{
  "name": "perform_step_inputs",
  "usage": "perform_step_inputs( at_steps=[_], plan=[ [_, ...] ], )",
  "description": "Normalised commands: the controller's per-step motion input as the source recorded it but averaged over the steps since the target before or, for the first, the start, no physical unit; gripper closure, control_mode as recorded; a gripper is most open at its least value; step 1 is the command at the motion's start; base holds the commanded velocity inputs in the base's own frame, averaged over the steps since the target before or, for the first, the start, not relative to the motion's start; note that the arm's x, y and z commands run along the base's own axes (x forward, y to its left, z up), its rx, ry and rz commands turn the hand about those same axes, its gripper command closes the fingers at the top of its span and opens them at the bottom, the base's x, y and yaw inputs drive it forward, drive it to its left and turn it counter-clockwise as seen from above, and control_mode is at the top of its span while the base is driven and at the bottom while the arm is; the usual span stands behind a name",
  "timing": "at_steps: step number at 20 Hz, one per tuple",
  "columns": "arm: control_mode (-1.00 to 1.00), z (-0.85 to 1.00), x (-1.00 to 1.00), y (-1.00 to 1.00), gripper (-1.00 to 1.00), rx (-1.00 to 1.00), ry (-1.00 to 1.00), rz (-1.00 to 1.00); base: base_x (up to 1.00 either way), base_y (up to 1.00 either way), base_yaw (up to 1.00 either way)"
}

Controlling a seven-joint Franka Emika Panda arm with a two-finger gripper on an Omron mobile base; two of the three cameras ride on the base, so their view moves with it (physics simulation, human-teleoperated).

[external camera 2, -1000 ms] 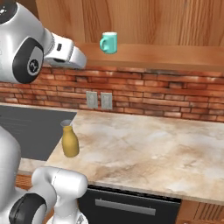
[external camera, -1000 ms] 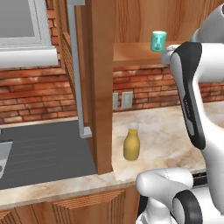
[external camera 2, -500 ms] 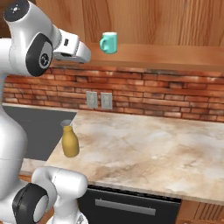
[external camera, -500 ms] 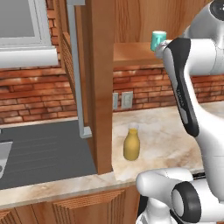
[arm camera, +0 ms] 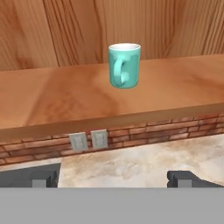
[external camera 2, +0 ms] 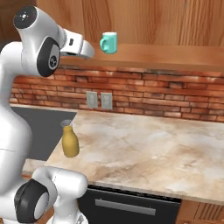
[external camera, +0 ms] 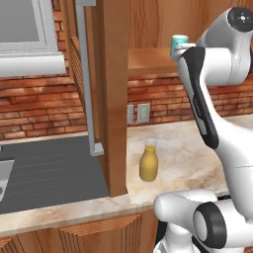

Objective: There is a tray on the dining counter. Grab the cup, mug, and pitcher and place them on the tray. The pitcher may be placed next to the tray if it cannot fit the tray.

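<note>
Gripper (arm camera: 112, 179) spread wide, holding nothing, level with the wooden shelf (arm camera: 57, 100). Mug (arm camera: 124, 65) stands upright on the shelf straight ahead of the fingers, well apart from them, handle turned toward the hand. Pitcher (external camera 2: 70, 141) stands upright far below the hand on the marble counter (external camera 2: 144, 148), near its edge. Two outlets (arm camera: 89, 140) on the brick wall under the shelf.
</note>
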Motion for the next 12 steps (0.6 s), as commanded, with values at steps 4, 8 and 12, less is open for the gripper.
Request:
perform_step_inputs(
  at_steps=[4,8,12],
  plan=[
    [-1.0,0.0,0.21,-0.02,-1.0,0.0,-0.04,0.0,0.0,0.0,0.0],
    [-1.0,0.07,0.11,-0.15,-1.0,0.0,0.0,0.0,0.0,0.0,0.0],
    [-1.0,0.11,0.11,-0.19,-1.0,0.0,0.0,0.0,0.0,0.0,0.0]
  ],
)
